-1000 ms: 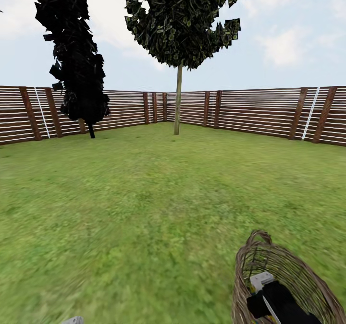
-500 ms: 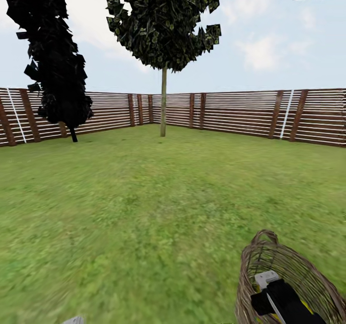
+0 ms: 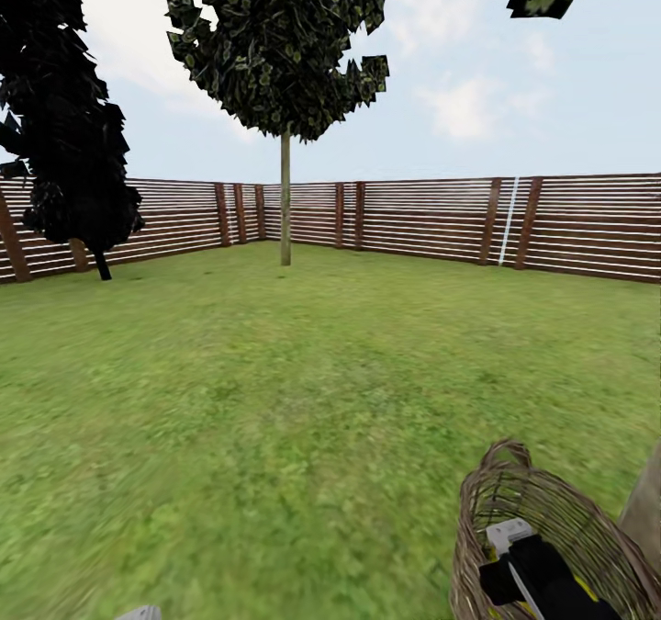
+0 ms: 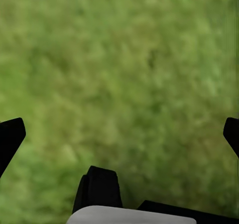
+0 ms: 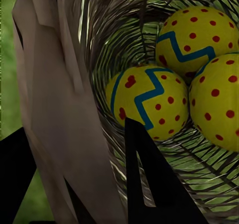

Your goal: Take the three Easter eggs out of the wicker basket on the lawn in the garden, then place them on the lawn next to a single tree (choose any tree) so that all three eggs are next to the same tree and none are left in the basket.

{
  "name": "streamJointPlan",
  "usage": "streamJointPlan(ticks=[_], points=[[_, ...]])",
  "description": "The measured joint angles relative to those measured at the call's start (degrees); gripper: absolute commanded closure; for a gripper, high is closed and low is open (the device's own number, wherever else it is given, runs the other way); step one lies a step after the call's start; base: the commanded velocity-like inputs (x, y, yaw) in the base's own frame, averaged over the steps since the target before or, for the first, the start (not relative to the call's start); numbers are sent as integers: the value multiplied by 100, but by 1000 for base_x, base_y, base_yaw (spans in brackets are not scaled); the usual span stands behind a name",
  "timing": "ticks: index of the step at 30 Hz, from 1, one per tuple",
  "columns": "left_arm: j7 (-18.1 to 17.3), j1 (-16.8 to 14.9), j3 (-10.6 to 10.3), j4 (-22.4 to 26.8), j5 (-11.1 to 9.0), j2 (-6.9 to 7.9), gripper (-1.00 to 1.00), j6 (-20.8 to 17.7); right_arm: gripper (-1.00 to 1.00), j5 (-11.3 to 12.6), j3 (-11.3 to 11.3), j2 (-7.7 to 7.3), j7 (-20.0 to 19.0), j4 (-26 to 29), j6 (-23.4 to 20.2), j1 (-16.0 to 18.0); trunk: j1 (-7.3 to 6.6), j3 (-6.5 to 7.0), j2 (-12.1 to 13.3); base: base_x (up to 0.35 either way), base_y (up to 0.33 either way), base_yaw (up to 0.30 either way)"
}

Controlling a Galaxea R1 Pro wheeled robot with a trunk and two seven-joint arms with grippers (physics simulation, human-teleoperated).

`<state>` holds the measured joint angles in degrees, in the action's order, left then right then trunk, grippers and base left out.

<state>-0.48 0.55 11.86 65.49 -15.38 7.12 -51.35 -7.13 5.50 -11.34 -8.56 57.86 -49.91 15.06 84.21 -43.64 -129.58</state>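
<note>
A: Working from the left, what is different from a second ago?

B: The whole picture has slid leftwards, so it is the camera turning to the right, not the garden moving. The dark conifer point(image 3: 64, 133) now sits at the left edge, and the thin-trunked tree point(image 3: 285, 199) has drifted left along the fence point(image 3: 413, 220). At the far right a pale grey-brown trunk point(image 3: 645, 510) has just come into sight.

A: And the basket?

B: The basket point(image 3: 537, 528) holds its place low on the right above the lawn point(image 3: 275, 400), carried by the right claw point(image 5: 79, 184), whose fingers pinch its wicker wall. All three eggs point(image 5: 149, 102) lie inside, touching one another.

A: The left claw?

B: The left claw point(image 4: 119, 134) is spread wide and empty over grass.

A: Meaning?

B: I judge the robot is swinging toward that thick trunk; no egg is out yet.
</note>
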Motion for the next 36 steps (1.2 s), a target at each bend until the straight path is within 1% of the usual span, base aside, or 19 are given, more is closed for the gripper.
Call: streamJointPlan(ticks=[1, 3, 7, 35, 36], points=[[0, 2, 1, -1, 0, 0, -100, 0, 100, 20, -5, -2, -1, 0, -1, 0, 0, 0, 0, 0, 0, -1], [0, 3, 2, -9, 1, 0, -100, 0, 100, -4, -11, -4, 2, 0, 1, -1, 43, -35, -79, 0, 0, 0], [0, 1, 4, -10, -3, 0, -100, 0, 100, 33, -18, -9, 3, 8, 6, 0, 131, -107, -239, 0, 0, 0], [0, 2, 4, 23, -1, 0, -100, 0, 100, 24, -1, 5, 10, -1, 18, 0, 746, -610, -1362, 0, 0, 0], [0, 3, 4, 24, 0, 0, -100, 0, 100, 16, -1, 5, 10, -1, 18, -1, 750, -632, -1364, 0, 0, 0]])
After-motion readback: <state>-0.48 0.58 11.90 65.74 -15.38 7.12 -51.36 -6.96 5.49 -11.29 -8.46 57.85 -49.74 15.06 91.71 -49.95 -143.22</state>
